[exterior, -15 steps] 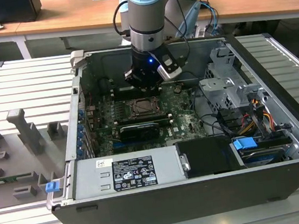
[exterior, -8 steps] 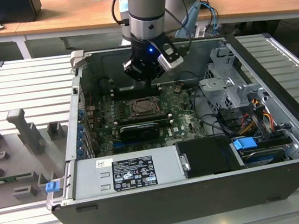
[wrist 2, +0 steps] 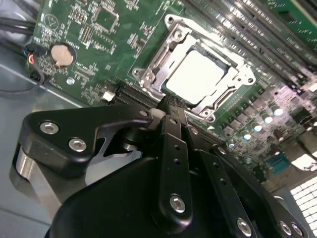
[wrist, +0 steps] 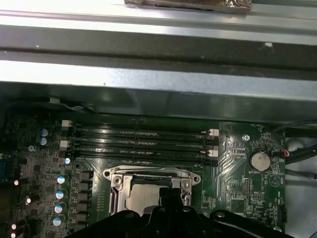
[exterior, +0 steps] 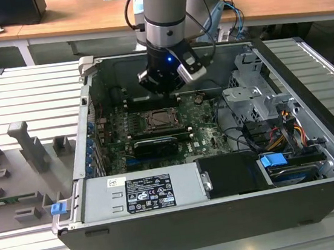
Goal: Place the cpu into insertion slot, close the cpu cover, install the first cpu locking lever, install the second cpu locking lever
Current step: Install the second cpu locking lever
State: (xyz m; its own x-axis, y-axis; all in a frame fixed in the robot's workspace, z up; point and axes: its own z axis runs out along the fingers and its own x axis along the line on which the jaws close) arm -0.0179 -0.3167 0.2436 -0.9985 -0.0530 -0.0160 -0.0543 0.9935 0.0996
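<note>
The cpu [wrist 2: 198, 74] lies silver side up in the insertion slot [exterior: 149, 122] on the green board of an open computer case. The cpu cover [wrist 2: 241, 79] lies flat over it and frames the chip; both also appear in the first wrist view, cpu [wrist: 141, 197] and cover [wrist: 115, 191]. My gripper [wrist 2: 167, 104] hangs above the board just off the socket's edge, fingers shut together with nothing between them. In the exterior view the gripper [exterior: 164, 89] sits over the far side of the socket.
Long black memory slots [wrist: 141, 141] run beside the socket, toward the case wall [wrist: 148, 79]. A coin battery [wrist 2: 62, 53] sits on the board. A black finned card [exterior: 155, 144], power supply [exterior: 142, 192] and drive cage [exterior: 255, 99] crowd the case. Grey fixtures [exterior: 26, 142] stand at the exterior view's left.
</note>
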